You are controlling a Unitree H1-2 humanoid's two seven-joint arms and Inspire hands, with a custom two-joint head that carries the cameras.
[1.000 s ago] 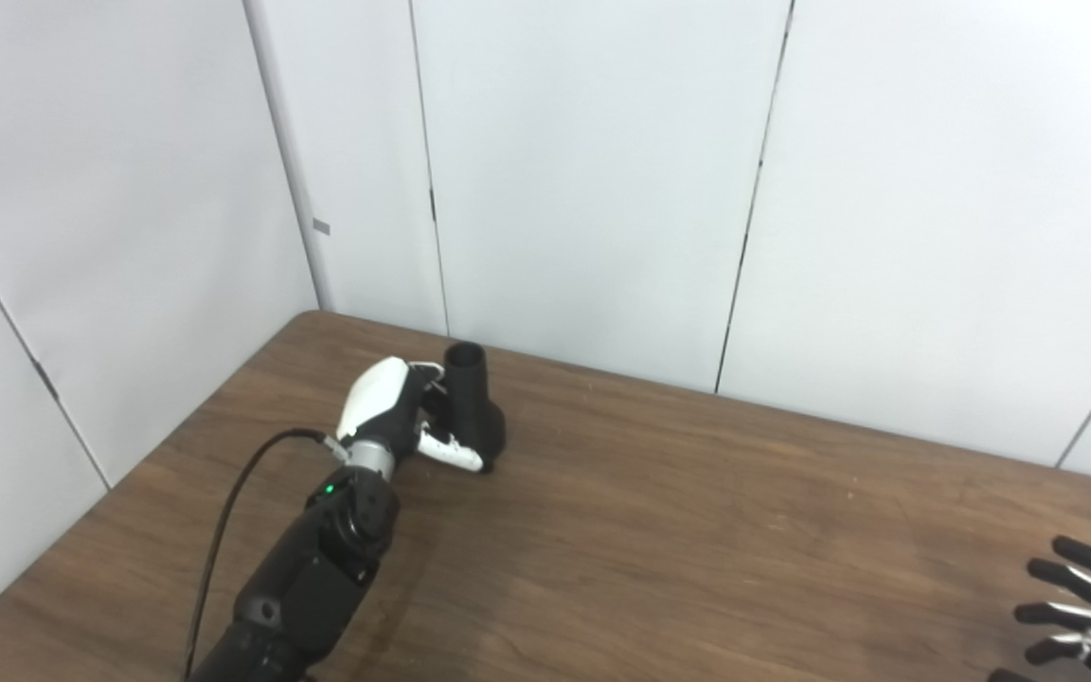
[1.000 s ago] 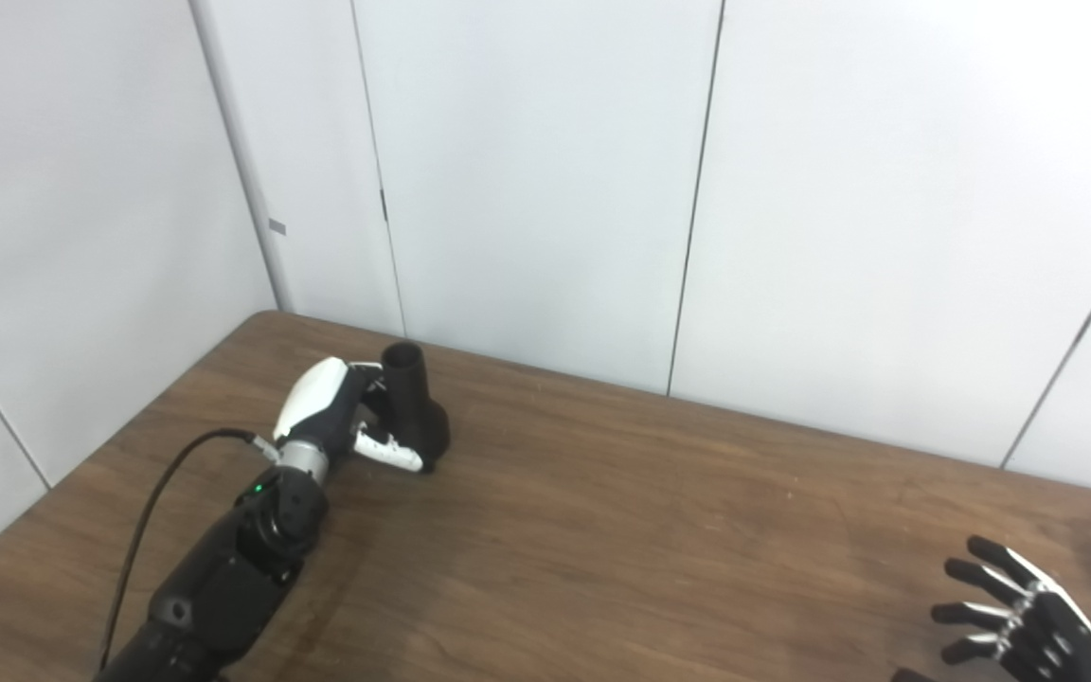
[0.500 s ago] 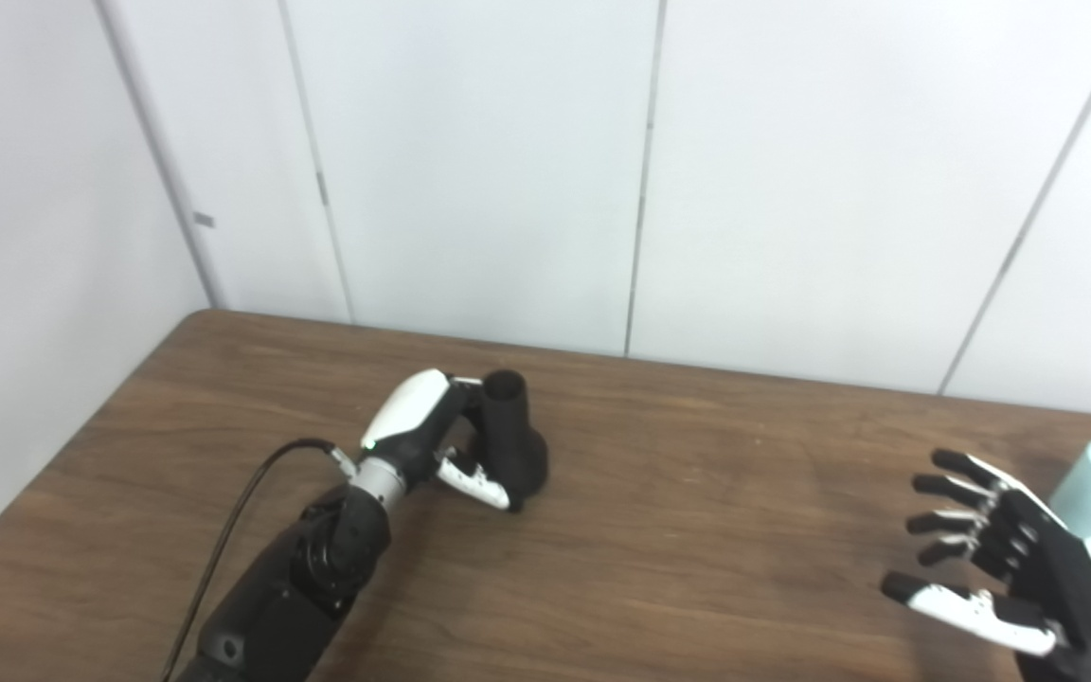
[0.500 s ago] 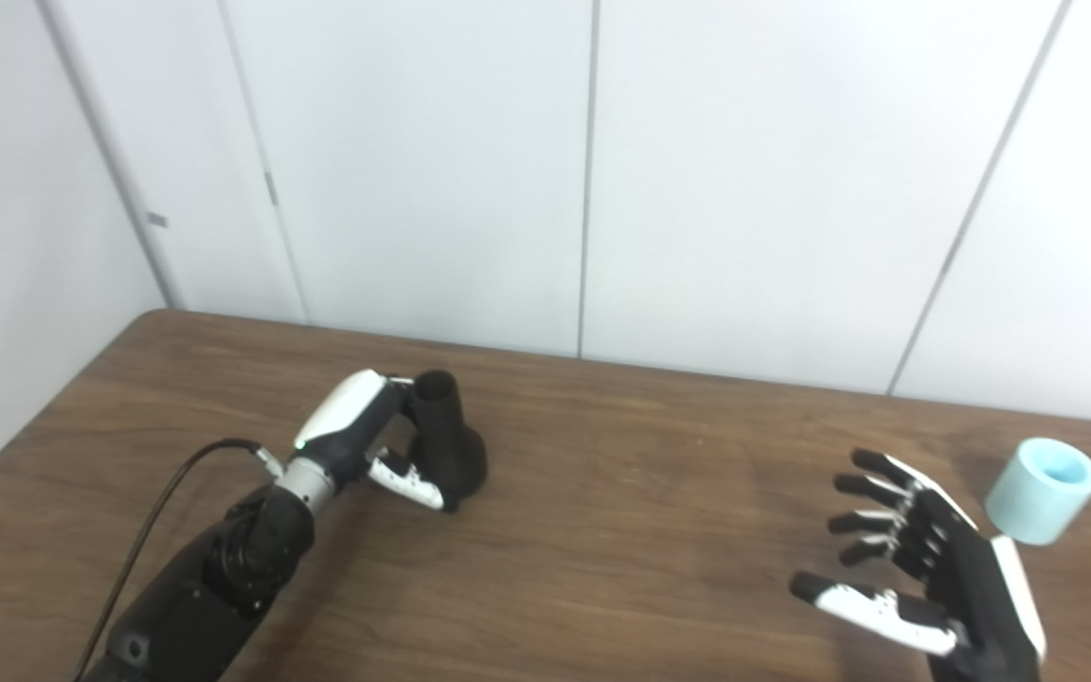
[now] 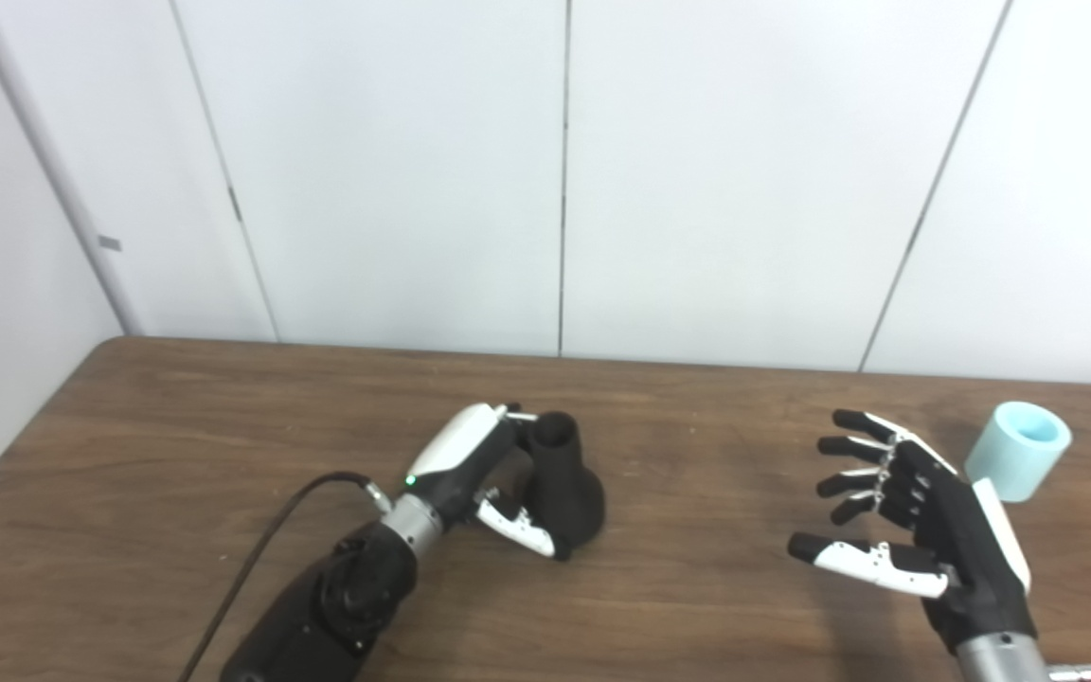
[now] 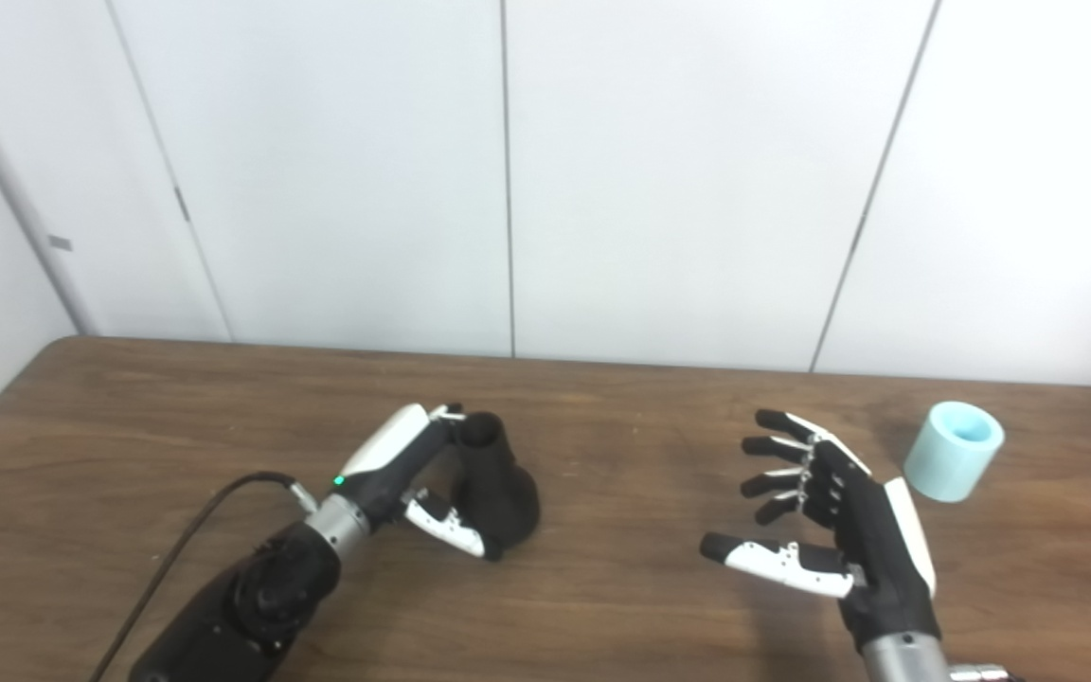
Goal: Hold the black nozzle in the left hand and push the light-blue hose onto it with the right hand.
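I am cupping the black flared plastic nozzle (image 5: 564,485) upright on the brown wooden table (image 5: 697,587) in my left hand (image 5: 470,464), while my right hand (image 5: 915,516), splayed and empty, is needing to swing round the short light-blue hose (image 5: 1017,462) standing just beyond it.

I count one black nozzle (image 5: 564,485) and one light-blue hose piece (image 5: 1017,461) on one wooden table (image 5: 697,606). I have two hands in view, the left hand (image 5: 470,469) and the right hand (image 5: 915,521), and one black cable (image 5: 261,549).
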